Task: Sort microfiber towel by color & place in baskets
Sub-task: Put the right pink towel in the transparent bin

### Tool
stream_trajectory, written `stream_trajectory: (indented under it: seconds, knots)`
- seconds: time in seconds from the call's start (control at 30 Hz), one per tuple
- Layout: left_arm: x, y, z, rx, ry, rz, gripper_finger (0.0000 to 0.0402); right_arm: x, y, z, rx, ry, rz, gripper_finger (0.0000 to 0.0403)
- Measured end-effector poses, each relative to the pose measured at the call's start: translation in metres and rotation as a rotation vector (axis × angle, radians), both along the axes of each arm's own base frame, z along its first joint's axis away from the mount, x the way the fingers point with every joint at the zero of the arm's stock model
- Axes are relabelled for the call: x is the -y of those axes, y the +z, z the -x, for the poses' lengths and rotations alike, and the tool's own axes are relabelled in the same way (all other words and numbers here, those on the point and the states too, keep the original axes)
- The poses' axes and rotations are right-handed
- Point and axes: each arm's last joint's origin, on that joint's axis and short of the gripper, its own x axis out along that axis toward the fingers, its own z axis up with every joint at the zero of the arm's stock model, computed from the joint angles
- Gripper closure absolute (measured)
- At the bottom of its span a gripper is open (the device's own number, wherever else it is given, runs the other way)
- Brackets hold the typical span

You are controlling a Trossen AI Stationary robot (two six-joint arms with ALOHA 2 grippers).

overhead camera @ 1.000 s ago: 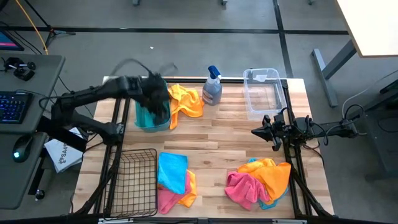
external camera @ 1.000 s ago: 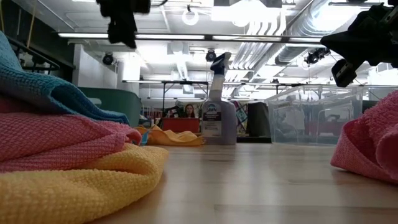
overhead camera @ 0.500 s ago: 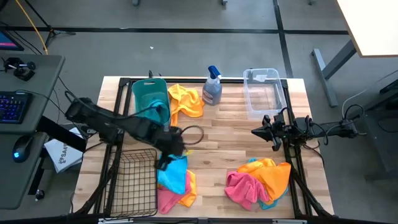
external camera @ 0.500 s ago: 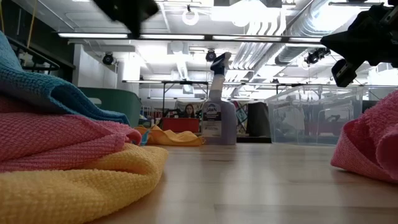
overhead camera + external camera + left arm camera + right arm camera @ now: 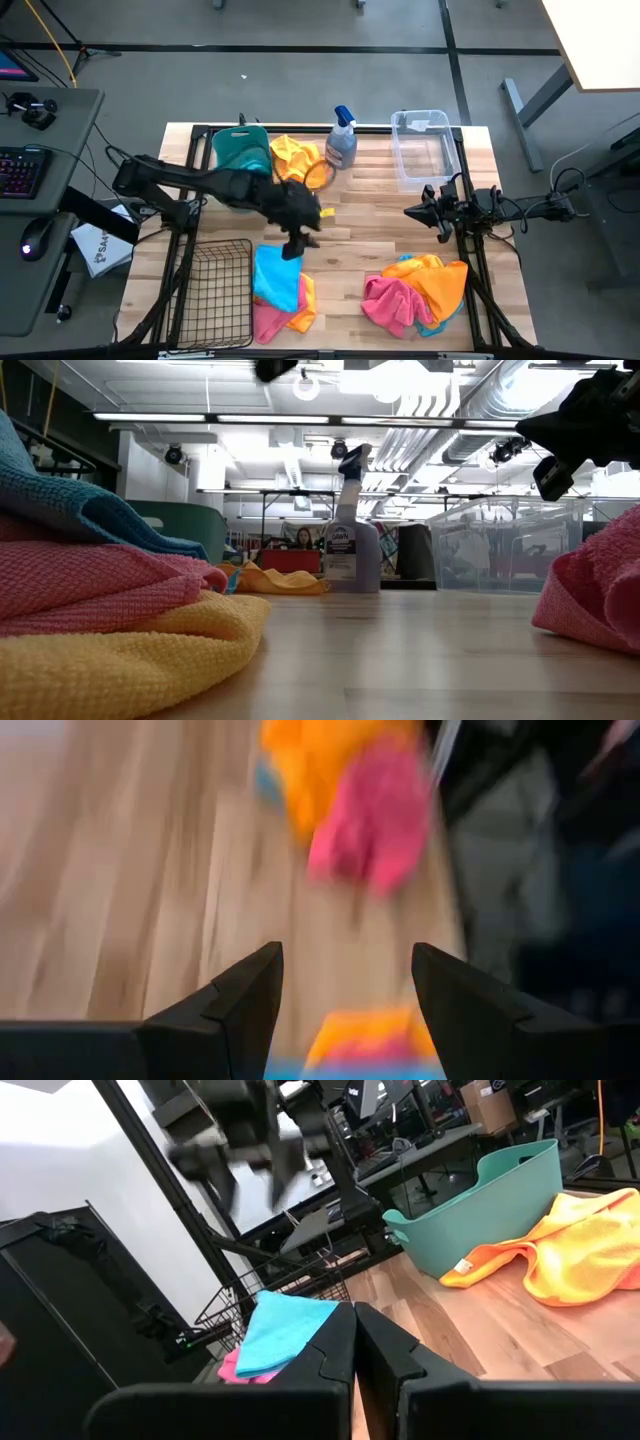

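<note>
— Where's the left gripper (image 5: 296, 238) right now?

— Out over the middle of the wooden table (image 5: 370, 215), high up near the bright blue microfiber towel (image 5: 276, 275) lying near the front edge. Its dark fingers (image 5: 235, 995) are partly open with nothing between them; the view from its wrist is a blur of planks and cloth.

— And that blue one, is it alone?

— No, it sits on top of a pink cloth (image 5: 266, 320) and an orange-yellow cloth (image 5: 306, 300), right beside the black wire-mesh basket (image 5: 216, 290) at the front-left corner.

— The right side?

— The right gripper (image 5: 412, 211) hangs above the right half of the table, between the clear plastic rectangular bin (image 5: 423, 150) at the back and the front-right heap. Its fingers (image 5: 330, 1350) are pressed together, gripping nothing.

— What's in that heap?

— A crumpled pink towel (image 5: 390, 300) with an orange towel (image 5: 440, 280) draped beside it and a sliver of blue at the edge.

— Anything by the back edge?

— A teal plastic tub (image 5: 240, 155) toward the back-left corner, with another orange-yellow towel (image 5: 297, 160) spread on the wood touching its side. Next along stands a spray bottle with a blue trigger (image 5: 341, 140), then the clear bin.

— Towels inside any container?

— I can't tell for the tub; the wire basket and the bin show none.
</note>
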Motion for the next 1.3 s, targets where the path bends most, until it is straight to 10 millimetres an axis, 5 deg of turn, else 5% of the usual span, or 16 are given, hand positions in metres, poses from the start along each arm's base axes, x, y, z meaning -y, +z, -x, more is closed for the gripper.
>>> stream_trajectory:
  seconds: [0.2,0.37,0.5,0.67,1.03,1.13,1.3]
  knots:
    - [-0.019,0.045,0.002,0.319,0.112,0.118,0.019,0.003,0.005,0.001,0.055,-0.11,0.016,0.0402]
    - [-0.035,0.079,0.03,0.454,0.166,0.127,0.019,0.011,0.032,0.009,0.373,-0.253,-0.452,0.0402]
    - [-0.044,0.104,0.062,0.554,0.221,0.014,0.019,0.011,0.052,0.016,0.583,-0.162,-0.485,0.0402]
    - [-0.055,0.115,0.098,0.615,0.301,-0.086,0.019,0.006,0.097,0.003,0.6,-0.106,-0.356,0.0402]
    - [-0.06,0.091,0.138,0.678,0.335,-0.076,0.019,-0.012,0.176,-0.113,0.21,-0.083,-0.085,0.0402]
    - [-0.059,0.087,0.146,0.668,0.316,-0.069,0.019,-0.02,0.175,-0.137,-0.126,-0.047,-0.16,0.0397]
    - [-0.056,0.085,0.161,0.672,0.244,-0.075,0.019,-0.059,0.156,-0.152,-0.763,0.026,-0.25,0.0343]
